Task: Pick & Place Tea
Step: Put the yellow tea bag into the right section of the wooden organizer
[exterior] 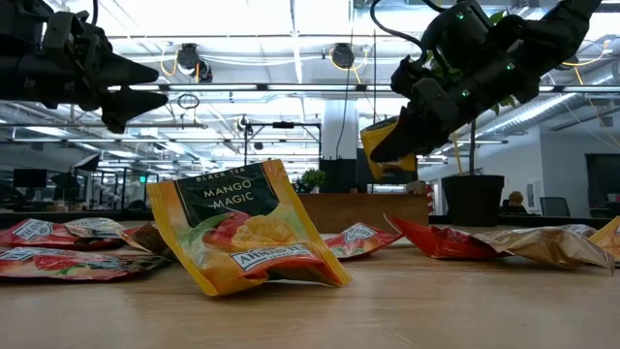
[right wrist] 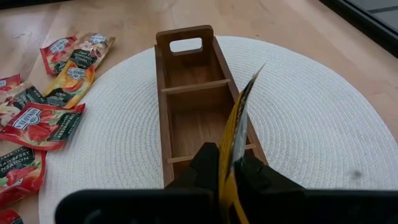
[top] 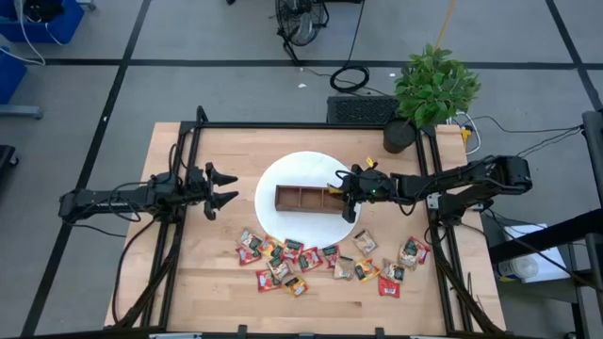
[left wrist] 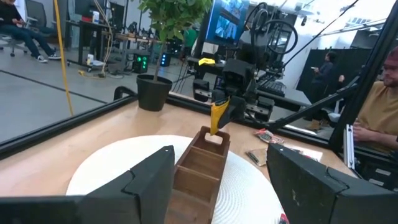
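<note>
My right gripper is shut on a yellow tea sachet over the right end of the brown wooden tray. The tray lies on a round white mat. In the right wrist view the sachet shows edge-on above the tray's compartments. Several red, tan and yellow sachets lie flat on the table near its front edge. One marked Mango Magic stands tilted on its lower edge. My left gripper waits open at the mat's left side, level above the table. My right gripper pinches one end of the yellow sachet between its two fingers. The fingers slant down from the table's right side. The sachet reaches forward and down from them, edge-on, its free end just above the tray's right-end compartment, clear of the table.
A potted plant stands at the table's far right corner. Black frame rails run along the left and right sides. Bare wood lies left of the mat. People sit beyond the table's right side.
</note>
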